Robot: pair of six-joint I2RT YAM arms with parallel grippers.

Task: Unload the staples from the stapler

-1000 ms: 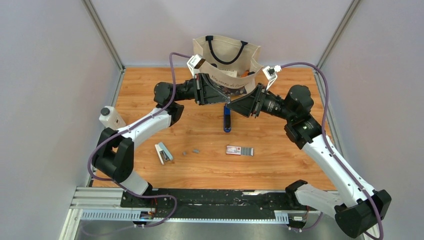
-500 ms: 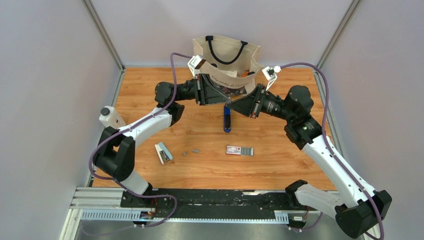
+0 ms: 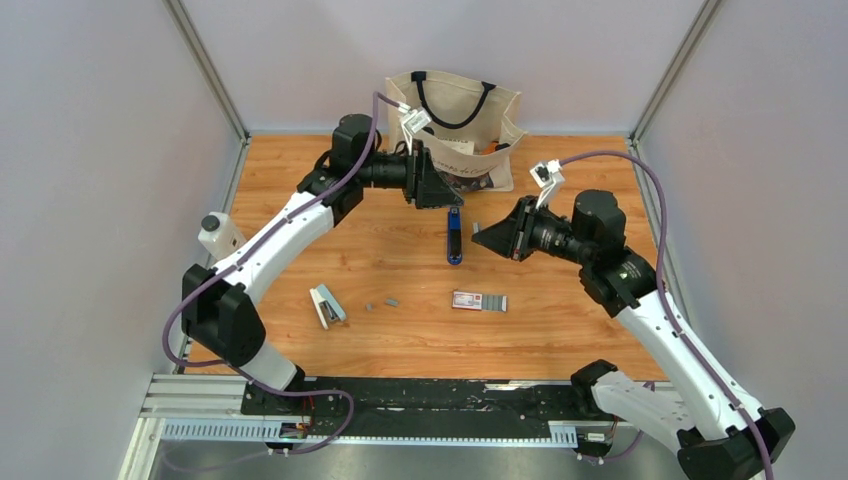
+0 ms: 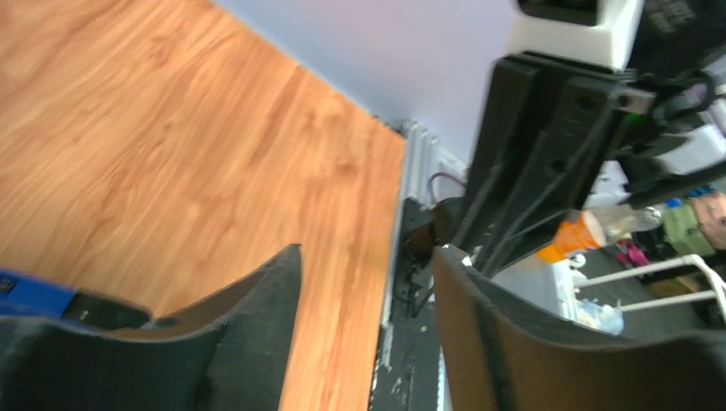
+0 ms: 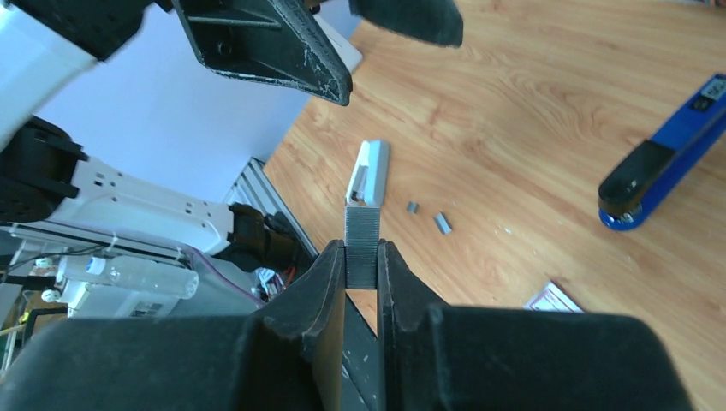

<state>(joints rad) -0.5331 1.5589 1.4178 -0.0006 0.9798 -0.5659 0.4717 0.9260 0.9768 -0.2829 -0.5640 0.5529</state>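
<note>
From above, the stapler (image 3: 454, 240) lies on the tabletop (image 3: 290, 174), near the left fingers (image 3: 450, 198) and the right fingers (image 3: 481, 236). In the left wrist view, the left fingers (image 4: 274, 295) stand spread, holding nothing. In the right wrist view, the right fingers (image 5: 330, 278) pinch a strip of staples (image 5: 360, 231).

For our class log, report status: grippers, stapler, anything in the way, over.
Left gripper open, empty. Right gripper shut on staples. Stapler lying on table, apart from both. Nothing in the way.
</note>
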